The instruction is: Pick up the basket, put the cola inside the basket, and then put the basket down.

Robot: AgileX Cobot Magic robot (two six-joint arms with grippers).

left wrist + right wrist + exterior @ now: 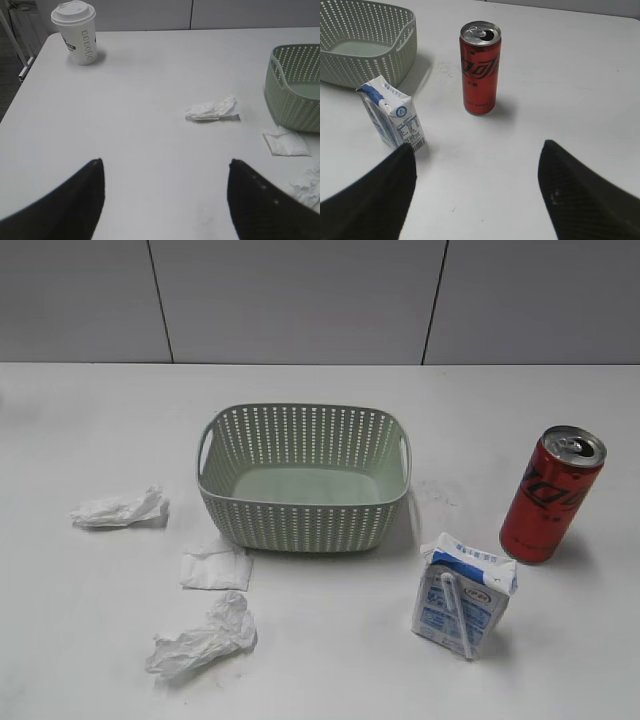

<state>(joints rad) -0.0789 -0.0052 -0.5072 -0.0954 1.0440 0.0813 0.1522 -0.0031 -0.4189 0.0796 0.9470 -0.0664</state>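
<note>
The basket (304, 478) is sitting upright and empty at the middle of the white table (560, 660), mouth facing up, its long axis running left to right with a cut-out handle at each short end. The cola (552, 495) is standing upright well to its right, opened silver top up, black script running across its middle, unreadable, just behind a blue-and-white milk carton (463, 595) whose print is too small to read. The left gripper (166, 200) and the right gripper (477, 195) are both hovering over bare table with fingers spread wide, holding nothing.

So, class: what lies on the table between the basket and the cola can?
Nothing: bare table separates basket and cola, in exterior and right wrist views.
</note>
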